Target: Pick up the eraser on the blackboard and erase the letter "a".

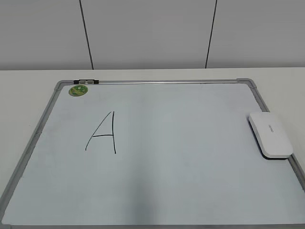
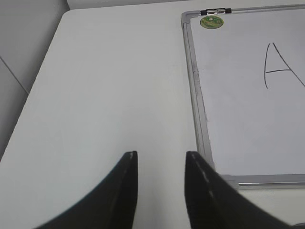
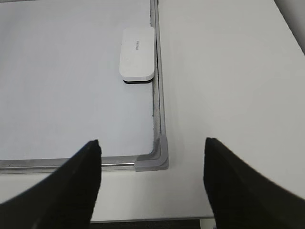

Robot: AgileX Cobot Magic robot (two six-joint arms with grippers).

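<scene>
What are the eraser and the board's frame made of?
The eraser looks like glossy white plastic, smooth with rounded edges, over a dark underside, maybe felt. The board's frame looks like matte silver-grey metal, with grey corner pieces that may be plastic.

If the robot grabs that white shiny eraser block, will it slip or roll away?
The white glossy rounded-rectangular plastic eraser probably won't roll: it lies flat and low on the white dry-erase board. Its smooth shiny top could be a bit slippery. It looks stiff.

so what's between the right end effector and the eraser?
Right wrist view: bare board and its corner frame between the end effector and eraser.
</scene>
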